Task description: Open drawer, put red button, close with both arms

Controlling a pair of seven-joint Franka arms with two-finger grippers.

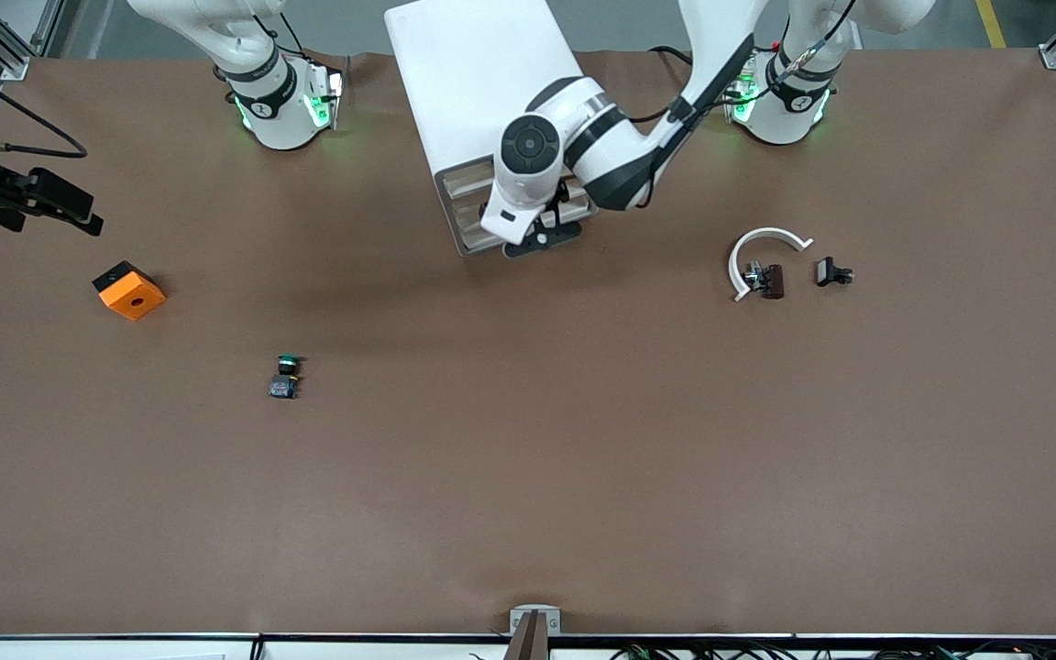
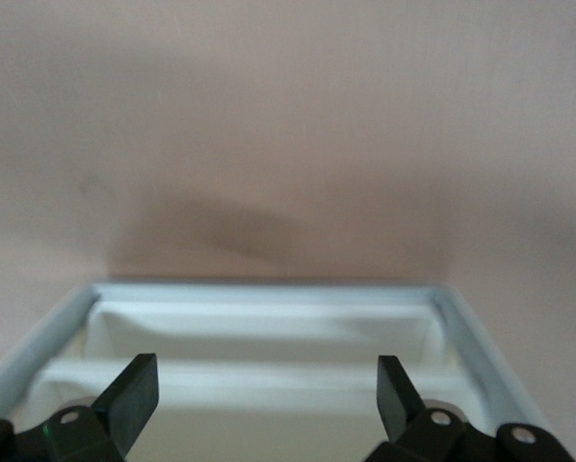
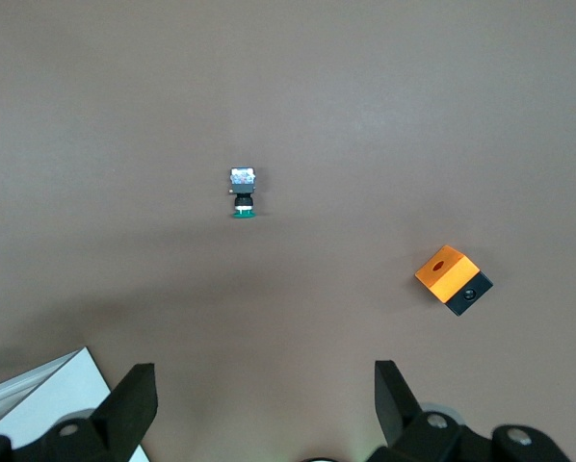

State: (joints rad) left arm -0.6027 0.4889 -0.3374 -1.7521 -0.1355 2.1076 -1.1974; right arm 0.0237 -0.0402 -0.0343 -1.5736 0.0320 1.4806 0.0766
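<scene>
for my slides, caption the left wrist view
Open left end effector at the white drawer unit's front.

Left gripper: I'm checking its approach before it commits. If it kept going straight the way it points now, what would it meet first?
The left gripper, jaws open, points down at the front of the white drawer cabinet. Going straight on, it would most likely meet the drawer front framed between its fingertips, though the depth left is unclear.

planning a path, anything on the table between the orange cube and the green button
Nothing: in the front view the brown table is bare between the orange cube and the green button. The right wrist view shows the same.
</scene>
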